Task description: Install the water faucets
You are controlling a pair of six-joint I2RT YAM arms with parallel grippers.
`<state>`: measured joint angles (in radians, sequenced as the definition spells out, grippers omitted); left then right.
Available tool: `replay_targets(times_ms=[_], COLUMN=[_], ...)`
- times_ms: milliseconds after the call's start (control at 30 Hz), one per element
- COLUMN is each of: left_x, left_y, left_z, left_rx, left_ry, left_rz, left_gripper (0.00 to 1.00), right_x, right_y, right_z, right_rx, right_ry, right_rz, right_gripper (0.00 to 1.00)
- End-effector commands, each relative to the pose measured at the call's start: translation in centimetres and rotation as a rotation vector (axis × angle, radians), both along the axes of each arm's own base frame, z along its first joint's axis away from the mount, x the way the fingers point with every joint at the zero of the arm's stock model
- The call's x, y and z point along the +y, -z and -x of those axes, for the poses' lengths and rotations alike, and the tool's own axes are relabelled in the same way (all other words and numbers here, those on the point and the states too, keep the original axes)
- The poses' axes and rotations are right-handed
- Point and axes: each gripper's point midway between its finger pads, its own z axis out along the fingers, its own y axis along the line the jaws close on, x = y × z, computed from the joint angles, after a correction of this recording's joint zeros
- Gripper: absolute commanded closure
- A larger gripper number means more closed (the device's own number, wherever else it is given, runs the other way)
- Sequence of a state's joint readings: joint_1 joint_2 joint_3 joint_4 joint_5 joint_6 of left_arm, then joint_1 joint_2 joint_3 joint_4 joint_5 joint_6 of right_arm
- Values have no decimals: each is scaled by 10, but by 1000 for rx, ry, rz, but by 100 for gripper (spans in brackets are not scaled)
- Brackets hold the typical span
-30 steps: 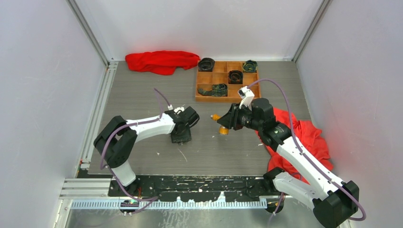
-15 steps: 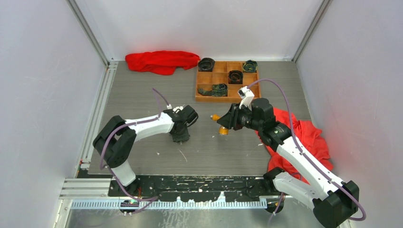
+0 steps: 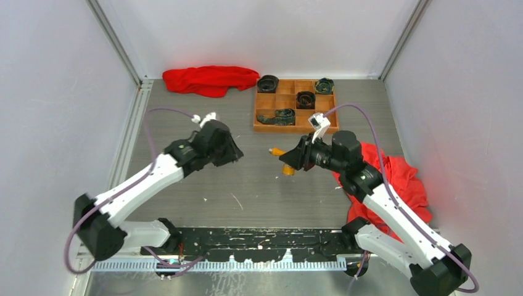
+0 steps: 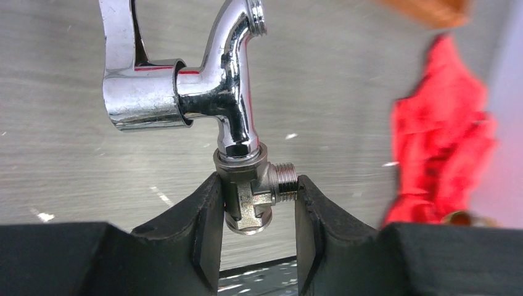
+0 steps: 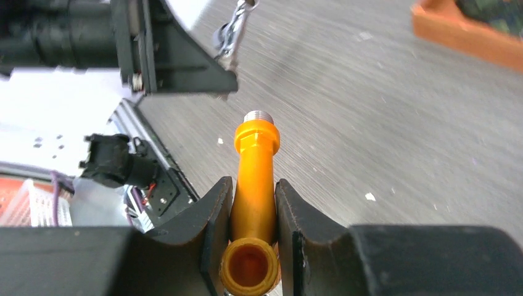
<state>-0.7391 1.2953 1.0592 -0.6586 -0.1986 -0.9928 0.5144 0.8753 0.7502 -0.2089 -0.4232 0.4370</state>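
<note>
Left wrist view: left gripper [image 4: 251,206] grasps the silver faucet [image 4: 231,92] by its threaded base fitting. Right gripper [image 5: 254,213] is clamped on the orange-yellow faucet [image 5: 254,166] at its stem. Both faucets are held above the table [image 3: 259,191] near its middle, apart.

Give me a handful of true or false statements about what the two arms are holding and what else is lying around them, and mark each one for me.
1. The left pincer grips the silver faucet by its threaded bottom fitting. True.
2. The orange faucet lies loose, untouched by either arm. False: the right pincer is clamped on it.
3. The wooden tray holds dark rolled items. True.
4. Both pieces of red fabric lie at the far left. False: one red cloth does; the other red cloth lies on the right side.
</note>
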Motion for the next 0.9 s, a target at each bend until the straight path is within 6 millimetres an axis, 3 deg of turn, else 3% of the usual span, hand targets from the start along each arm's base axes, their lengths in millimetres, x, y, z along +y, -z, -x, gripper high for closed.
replay_targets(times_ms=[0, 100, 300, 600, 733, 867], left_x=[-7, -2, 5, 11, 9, 1], left_y=[-86, -103, -125, -118, -116, -118], left_z=[-14, -10, -3, 0, 1, 1], left_rx=[-174, -184, -172, -21, -18, -32], left_ry=[-20, -18, -46, -79, -70, -29], left_rz=[255, 339, 489, 732, 762, 836], left_gripper=[100, 100, 100, 100, 100, 100], right_x=[18, 31, 49, 50, 58, 68], right_y=[-95, -111, -90, -58, -50, -60], right_z=[37, 60, 47, 45, 55, 64], right_rx=[-451, -643, -785, -1222, -1378, -1431], right_ry=[-168, -206, -105, 137, 154, 187], right_rz=[-160, -106, 180, 637, 709, 682], right_gripper=[99, 99, 99, 100, 100, 99])
